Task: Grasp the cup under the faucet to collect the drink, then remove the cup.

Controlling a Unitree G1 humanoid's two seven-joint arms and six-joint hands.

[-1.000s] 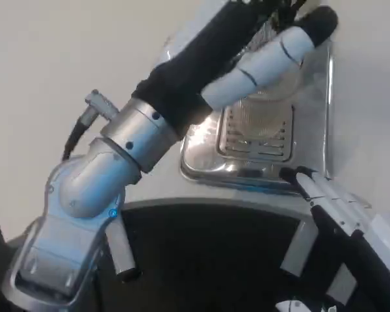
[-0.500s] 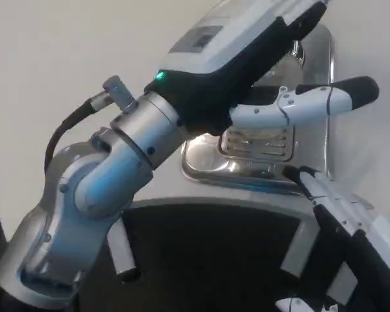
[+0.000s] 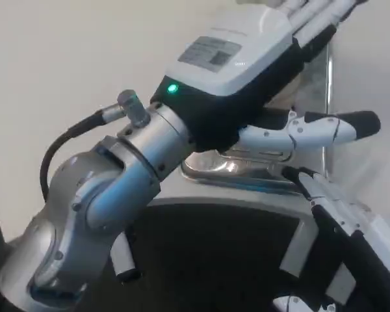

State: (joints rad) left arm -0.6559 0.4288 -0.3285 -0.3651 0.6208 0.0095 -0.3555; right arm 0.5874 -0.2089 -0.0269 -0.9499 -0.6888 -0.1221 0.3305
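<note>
The cup sits somewhere behind my left hand [image 3: 244,55], so I cannot tell its look, its fill or whether it stands upright. What I can see of its station is the drip tray [image 3: 229,168]: polished steel with a raised, rounded rim, lying flat on the white table. A strip of the tray's slotted grate [image 3: 268,155] peeks out just below my left thumb [image 3: 312,127]. The tray's right rim runs up the picture beside my left fingers. I cannot tell whether those fingers touch the cup.

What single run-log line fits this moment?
left hand: over drip tray, fingers spread | right hand: low beside tray | cup: hidden
</note>
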